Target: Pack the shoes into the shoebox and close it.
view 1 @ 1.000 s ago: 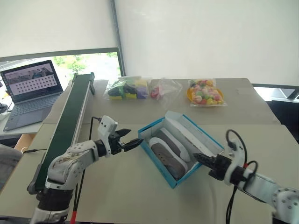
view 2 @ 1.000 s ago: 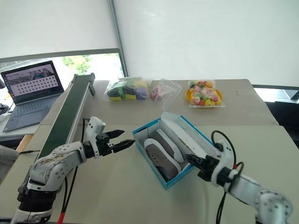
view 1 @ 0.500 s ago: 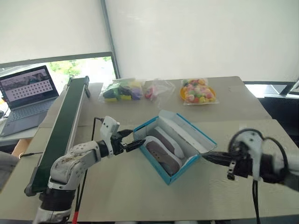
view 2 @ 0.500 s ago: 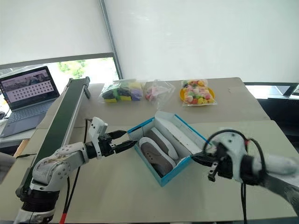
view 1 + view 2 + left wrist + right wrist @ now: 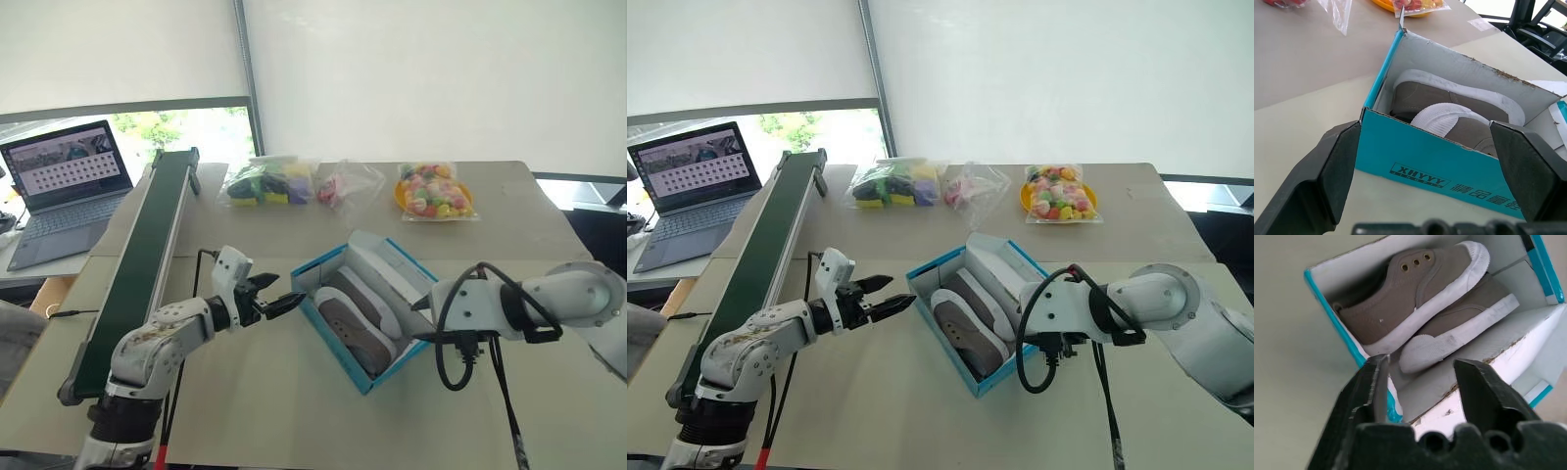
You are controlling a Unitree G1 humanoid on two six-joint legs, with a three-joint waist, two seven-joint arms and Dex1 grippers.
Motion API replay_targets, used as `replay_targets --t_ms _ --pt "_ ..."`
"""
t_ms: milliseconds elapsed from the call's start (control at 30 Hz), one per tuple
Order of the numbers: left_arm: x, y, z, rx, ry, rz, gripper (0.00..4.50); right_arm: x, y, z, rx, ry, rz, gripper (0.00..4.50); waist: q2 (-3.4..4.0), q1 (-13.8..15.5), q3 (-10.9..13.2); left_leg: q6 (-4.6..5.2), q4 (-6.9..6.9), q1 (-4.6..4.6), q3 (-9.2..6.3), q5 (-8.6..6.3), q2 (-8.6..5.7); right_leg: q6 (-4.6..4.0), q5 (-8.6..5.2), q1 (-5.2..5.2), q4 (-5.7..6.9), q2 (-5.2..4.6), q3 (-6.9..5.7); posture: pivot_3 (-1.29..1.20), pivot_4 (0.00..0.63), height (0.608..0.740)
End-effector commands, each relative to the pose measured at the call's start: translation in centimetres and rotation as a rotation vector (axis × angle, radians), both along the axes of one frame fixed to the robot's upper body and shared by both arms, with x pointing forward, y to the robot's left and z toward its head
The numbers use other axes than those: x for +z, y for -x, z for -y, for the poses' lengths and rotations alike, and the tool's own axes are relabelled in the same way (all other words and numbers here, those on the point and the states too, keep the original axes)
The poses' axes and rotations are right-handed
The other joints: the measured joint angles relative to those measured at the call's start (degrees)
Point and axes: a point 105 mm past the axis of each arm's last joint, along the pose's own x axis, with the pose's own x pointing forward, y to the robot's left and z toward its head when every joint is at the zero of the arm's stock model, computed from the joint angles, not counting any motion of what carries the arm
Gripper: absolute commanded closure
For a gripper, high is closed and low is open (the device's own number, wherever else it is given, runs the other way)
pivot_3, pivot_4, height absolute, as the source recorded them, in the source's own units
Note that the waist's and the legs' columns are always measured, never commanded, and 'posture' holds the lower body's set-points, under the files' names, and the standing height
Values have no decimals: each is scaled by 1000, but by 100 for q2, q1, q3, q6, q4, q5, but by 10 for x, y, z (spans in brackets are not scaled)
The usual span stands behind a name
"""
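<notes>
Now R hand [image 5: 1420,382] parted over shoebox [image 5: 338,328], unlike 1 s ago.

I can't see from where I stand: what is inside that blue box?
Inside the open shoebox lie two grey-brown shoes with white soles, packed side by side, one partly overlapping the other. The box floor beneath them is covered, so anything under the shoes cannot be seen.

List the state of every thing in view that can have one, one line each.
shoebox: lid open, upright on the table.
shoes: both inside the box, side by side.
left gripper: open, empty, at the box's left corner.
right gripper: open, empty, over the box's lid side.
laptop: open, screen lit.
bags of colourful items: lying closed at the table's far side.
</notes>
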Motion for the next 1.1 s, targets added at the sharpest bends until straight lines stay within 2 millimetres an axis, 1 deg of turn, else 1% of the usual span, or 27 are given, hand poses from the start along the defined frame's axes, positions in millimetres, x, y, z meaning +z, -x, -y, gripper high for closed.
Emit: replay_targets --t_ms 33,167,267,400,533,633,800,900,933,1000,1067,1100 --pt "14 1 0 2 12 59 0 -9 6 -2 107 62 -13 1811 -3 1 2 0 0 0 0 0 1 1 -1 -1 0 -1 1 0 150 640" --pt "15 1 -3 18 10 63 0 -24 16 -3 189 108 -57 1811 -11 -1 8 -4 -1 1 -5 2 13 -1 -1 0 5 -1 -1 0 150 640" --pt "15 2 -4 29 11 63 0 -35 12 -8 204 115 -42 1811 -22 -18 14 -4 -1 7 -6 3 17 -2 -1 5 13 2 -2 0 150 640" --pt "15 4 -5 37 12 60 0 -43 7 -17 177 75 -48 1811 -28 -23 18 -6 0 12 -3 4 16 -3 -1 7 33 5 -5 0 150 640" --pt "15 5 -5 44 13 60 0 -50 0 -18 140 66 -49 1811 -26 -17 16 -20 1 19 -4 13 22 -6 1 5 36 35 -1 0 150 640" --pt "16 6 -6 46 11 61 0 -43 5 -16 164 71 -62 1811 -20 -7 12 -41 2 16 -4 24 20 -6 1 4 36 35 -2 0 150 640" --pt "17 4 -8 46 8 62 0 -18 35 -9 273 116 -173 1811 -5 -3 5 -29 3 6 -5 17 19 -5 0 -1 33 34 -6 0 150 640" --pt "17 3 -6 43 10 64 0 3 45 -15 312 81 -203 1811 -8 -9 6 -8 2 8 -11 5 23 -6 0 4 29 36 -8 0 150 640" --pt "17 3 -6 42 10 65 0 8 45 -18 320 69 -197 1811 -10 -18 8 -2 2 6 -12 1 23 -6 0 2 29 35 -7 0 150 640" --pt "18 3 -6 42 11 65 0 11 38 -24 318 56 -153 1811 -18 -28 12 13 2 0 -12 -7 23 -8 -1 4 29 35 -4 0 150 640" --pt "18 3 -6 45 12 65 0 1 19 -26 284 73 -76 1811 -21 -34 13 13 0 9 -12 -7 23 -8 -1 8 28 35 -4 0 150 640" --pt "18 3 -6 46 12 65 0 -3 13 -25 274 85 -54 1811 -24 -30 15 13 0 22 -12 -7 24 -9 0 10 29 35 -4 0 150 640"
